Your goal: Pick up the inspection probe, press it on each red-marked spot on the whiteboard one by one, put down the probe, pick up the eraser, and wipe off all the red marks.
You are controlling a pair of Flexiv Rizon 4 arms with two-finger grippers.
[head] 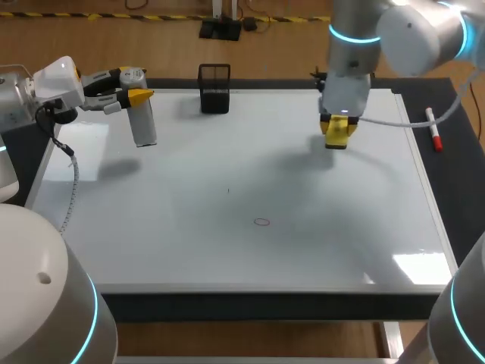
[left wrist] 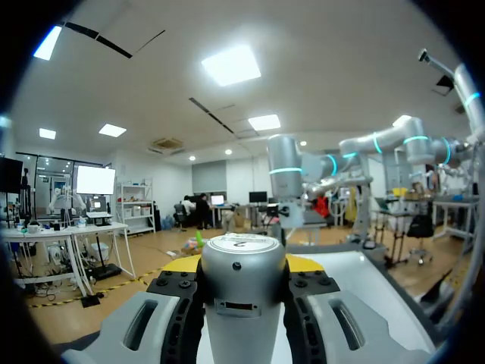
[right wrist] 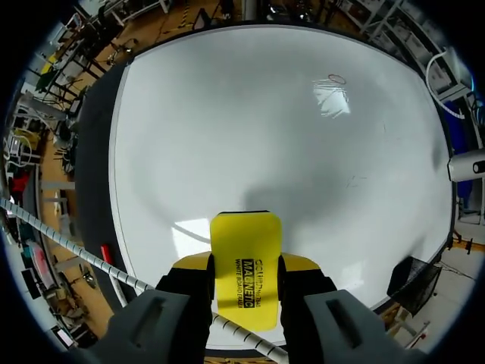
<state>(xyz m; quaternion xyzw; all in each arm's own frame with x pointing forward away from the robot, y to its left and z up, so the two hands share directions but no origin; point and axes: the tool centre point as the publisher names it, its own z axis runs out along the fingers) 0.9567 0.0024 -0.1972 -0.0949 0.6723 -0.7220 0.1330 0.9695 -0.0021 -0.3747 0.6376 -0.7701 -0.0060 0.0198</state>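
Right claw (right wrist: 246, 262) clamps flat yellow eraser (right wrist: 244, 235); left claw (left wrist: 244, 269) clamps smooth cylindrical probe (left wrist: 244, 246).

Own count:
- Grippers: two, left gripper (head: 130, 97) and right gripper (head: 338, 135).
- Inspection probe (head: 142, 115): one, clamped between left jaws.
- Eraser (head: 337, 129): one, yellow, pinched between right jaws.
- Whiteboard (head: 189, 250): one, under both.
- Red mark (head: 261, 221): one, small oval, nearer me than right jaws and to their left.
- Black mesh holder (head: 214, 89): one, between my grippers, nearer left.
- Marker (head: 433, 139): one, beside right jaws, off board.
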